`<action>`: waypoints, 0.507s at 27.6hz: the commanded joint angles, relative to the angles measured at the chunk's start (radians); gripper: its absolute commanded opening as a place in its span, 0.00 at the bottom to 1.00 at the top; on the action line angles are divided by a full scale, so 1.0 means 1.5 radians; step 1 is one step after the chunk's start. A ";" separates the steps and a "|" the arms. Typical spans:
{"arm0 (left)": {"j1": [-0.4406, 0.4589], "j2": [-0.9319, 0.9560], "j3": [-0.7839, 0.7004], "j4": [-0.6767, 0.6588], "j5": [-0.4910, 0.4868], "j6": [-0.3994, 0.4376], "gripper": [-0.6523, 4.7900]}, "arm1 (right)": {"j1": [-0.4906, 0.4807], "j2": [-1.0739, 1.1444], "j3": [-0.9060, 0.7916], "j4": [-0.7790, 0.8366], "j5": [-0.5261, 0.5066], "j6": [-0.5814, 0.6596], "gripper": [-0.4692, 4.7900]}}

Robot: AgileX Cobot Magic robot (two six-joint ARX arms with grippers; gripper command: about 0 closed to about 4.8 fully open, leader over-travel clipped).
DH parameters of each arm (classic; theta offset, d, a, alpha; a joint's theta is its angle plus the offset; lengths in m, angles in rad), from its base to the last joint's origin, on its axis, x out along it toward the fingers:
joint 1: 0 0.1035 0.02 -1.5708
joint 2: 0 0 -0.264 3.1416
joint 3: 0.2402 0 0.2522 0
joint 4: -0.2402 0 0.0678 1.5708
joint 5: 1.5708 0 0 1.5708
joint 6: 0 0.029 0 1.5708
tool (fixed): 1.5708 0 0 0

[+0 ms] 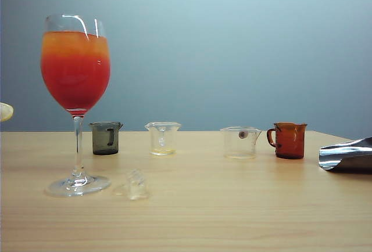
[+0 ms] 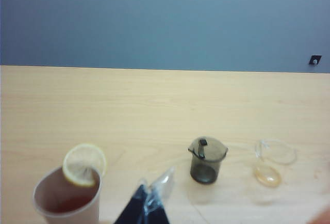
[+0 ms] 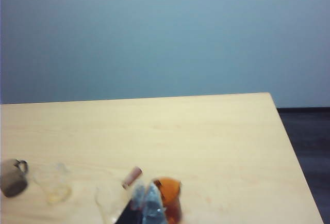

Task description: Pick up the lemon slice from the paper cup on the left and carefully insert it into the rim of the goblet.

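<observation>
1. the left gripper (image 2: 147,203) shows in its own wrist view as dark fingers wrapped in clear film, pressed together with no gap and nothing between them. it hangs above the table, close beside the paper cup but not touching it.
2. the right gripper (image 3: 144,206) looks the same in its wrist view: fingertips clenched on nothing, hovering over the amber mug (image 3: 169,203) and a clear beaker. in the exterior view a shiny wrapped piece at the right edge looks like part of this arm.
3. the lemon slice (image 2: 84,164) sits wedged on the rim of the paper cup (image 2: 67,203), upright and leaning a little, with dark drink showing inside the cup. in the exterior view only a sliver of the slice peeks in at the far left edge.
4. the goblet (image 1: 76,98) stands upright on the table (image 1: 232,205), left of centre, filled with a red-to-orange drink. its rim is bare, with no slice on it.
5. behind it stand a row of small vessels: a smoky grey beaker (image 1: 106,138), two clear beakers and the amber mug. a small clear piece lies just beside the goblet's foot.
6. progress, as i judge it: nothing of the task is done yet. the left fingers must part, take the slice off the cup, carry it across and seat it on the goblet's rim.
</observation>
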 commanded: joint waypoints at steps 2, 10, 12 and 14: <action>0.018 0.103 0.014 0.086 -0.017 0.014 0.11 | 0.016 0.065 0.063 0.043 -0.043 0.003 0.08; 0.170 0.361 0.017 0.313 0.106 -0.019 0.11 | 0.143 0.167 0.095 0.086 -0.062 0.003 0.08; 0.192 0.412 0.022 0.343 0.122 -0.019 0.11 | 0.190 0.196 0.095 0.102 -0.054 0.004 0.08; 0.207 0.460 0.040 0.345 0.137 -0.018 0.11 | 0.243 0.226 0.095 0.134 -0.052 0.004 0.08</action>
